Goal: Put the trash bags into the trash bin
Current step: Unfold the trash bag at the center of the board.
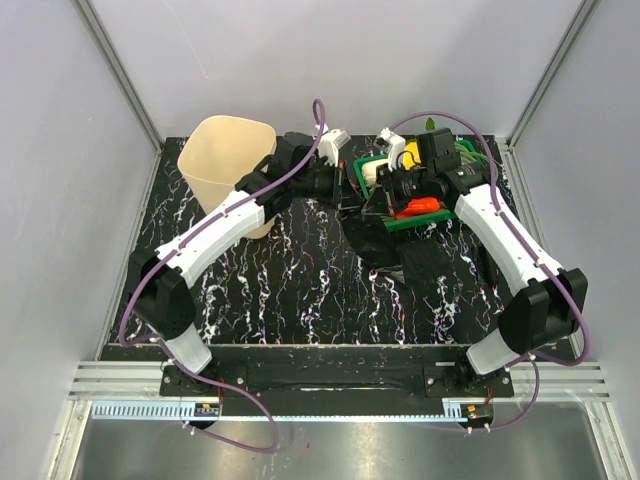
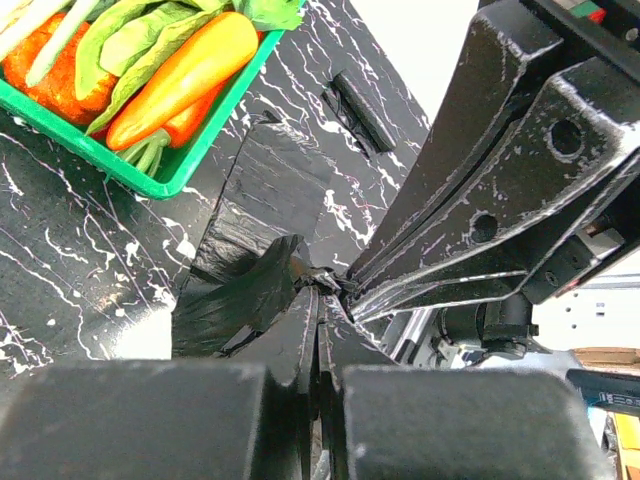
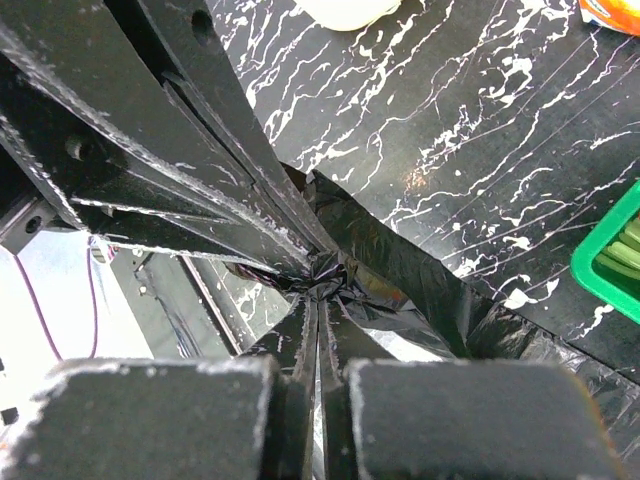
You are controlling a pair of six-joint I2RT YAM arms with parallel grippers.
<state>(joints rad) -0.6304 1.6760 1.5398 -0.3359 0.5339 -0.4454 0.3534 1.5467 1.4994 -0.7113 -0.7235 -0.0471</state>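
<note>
A glossy black trash bag point(image 1: 388, 245) hangs between my two grippers and drapes down onto the marbled black table. My left gripper point(image 1: 347, 192) is shut on its bunched top edge, as the left wrist view point(image 2: 320, 285) shows. My right gripper point(image 1: 372, 200) is shut on the same bunch, tip to tip with the left one, as the right wrist view point(image 3: 322, 290) shows. The bag spreads in front of the tips point(image 2: 240, 300) and right of them point(image 3: 430, 270). The cream trash bin point(image 1: 228, 160) stands upright at the back left, beside the left forearm.
A green tray point(image 1: 432, 218) of vegetables sits just behind the right gripper; its rim also shows in the left wrist view point(image 2: 170, 178). A small folded black piece point(image 2: 362, 108) lies on the table beyond the bag. An orange wrapper point(image 3: 612, 12) shows at the frame corner.
</note>
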